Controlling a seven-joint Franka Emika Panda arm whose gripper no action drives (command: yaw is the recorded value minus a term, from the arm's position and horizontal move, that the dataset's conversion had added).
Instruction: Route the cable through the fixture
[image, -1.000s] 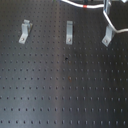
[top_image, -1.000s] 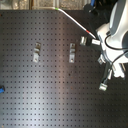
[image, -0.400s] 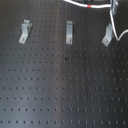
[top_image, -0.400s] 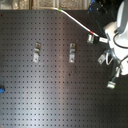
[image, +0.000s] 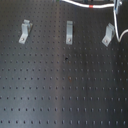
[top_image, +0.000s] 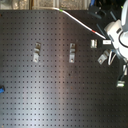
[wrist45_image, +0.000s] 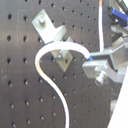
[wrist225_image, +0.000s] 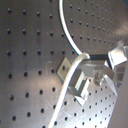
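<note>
Gripper (wrist45_image: 97, 62) clamped on the cable (wrist45_image: 50, 54), looping it just beside the slanted clip (wrist45_image: 52, 34) at the first exterior view's right; threading apparently remains undone.

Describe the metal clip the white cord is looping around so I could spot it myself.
On the black pegboard, three silver clips stand in a row in the first exterior view. It is the slanted clip at the first exterior view's right end, the only one with the white cord curving right beside it.

Lab: black perforated breadboard (image: 60, 95), clips.
</note>
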